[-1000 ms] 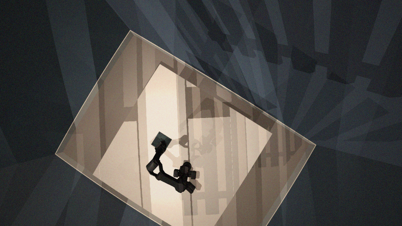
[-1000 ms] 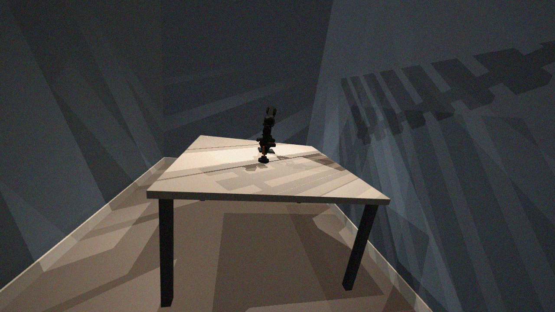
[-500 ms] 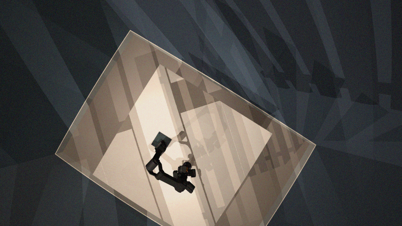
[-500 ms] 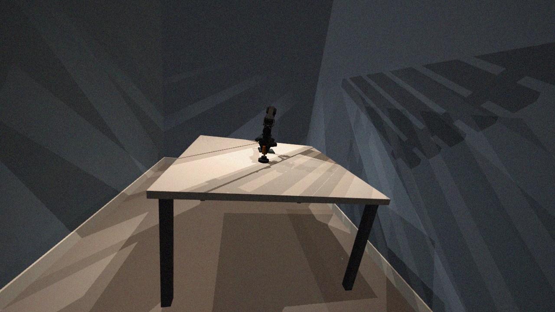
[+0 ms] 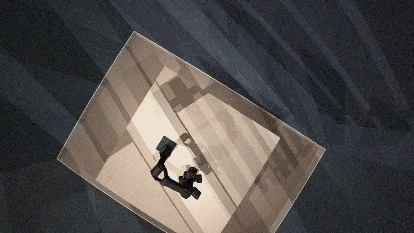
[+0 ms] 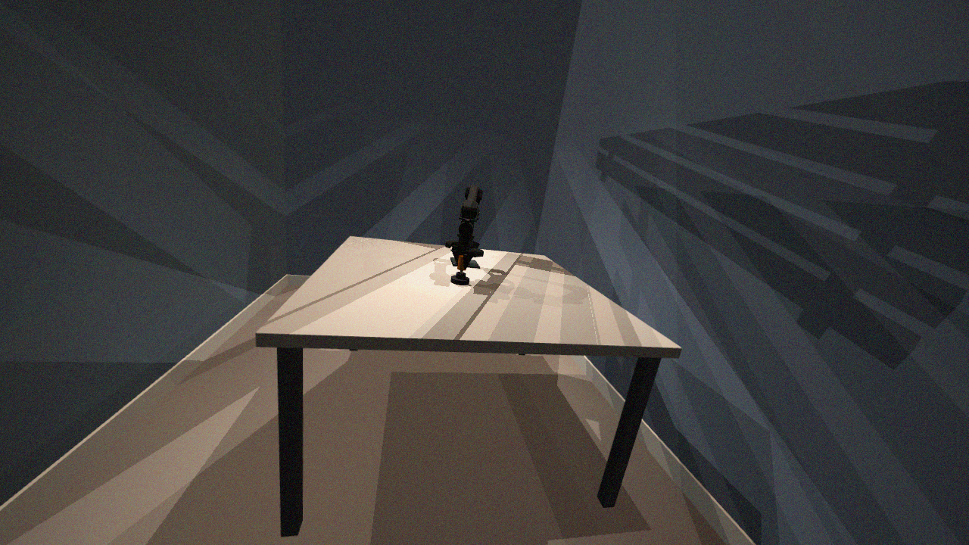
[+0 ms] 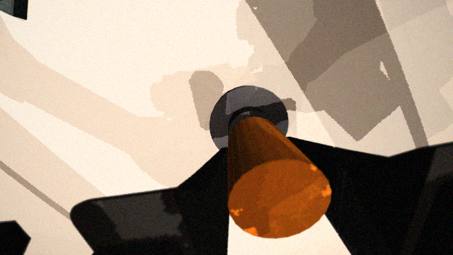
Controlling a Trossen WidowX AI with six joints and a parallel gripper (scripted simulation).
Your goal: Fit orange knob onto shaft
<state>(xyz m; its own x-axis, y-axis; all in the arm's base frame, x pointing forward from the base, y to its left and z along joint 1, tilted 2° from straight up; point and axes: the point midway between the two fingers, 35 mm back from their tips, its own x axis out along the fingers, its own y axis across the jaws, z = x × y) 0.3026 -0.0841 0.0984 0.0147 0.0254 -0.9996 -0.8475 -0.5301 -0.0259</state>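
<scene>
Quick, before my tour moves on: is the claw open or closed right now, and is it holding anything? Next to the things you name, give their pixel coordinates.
Claw (image 5: 191, 174) (image 6: 461, 260) (image 7: 255, 148): closed on the orange cylindrical knob (image 5: 193, 174) (image 6: 461, 263) (image 7: 277, 198).

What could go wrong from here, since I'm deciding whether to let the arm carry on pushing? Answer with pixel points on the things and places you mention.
The gripper (image 7: 255, 148) is shut on the orange knob (image 6: 461, 263) (image 7: 279, 198), above the dark round pedestal (image 6: 459, 278) (image 7: 248, 95). The knob's underside is out of sight, so its flat could be misaligned and jam on the shaft. The shaft cannot be made out either, so an off-centre push might tilt the knob in the fingers. Letting go too early could leave it unseated.
</scene>
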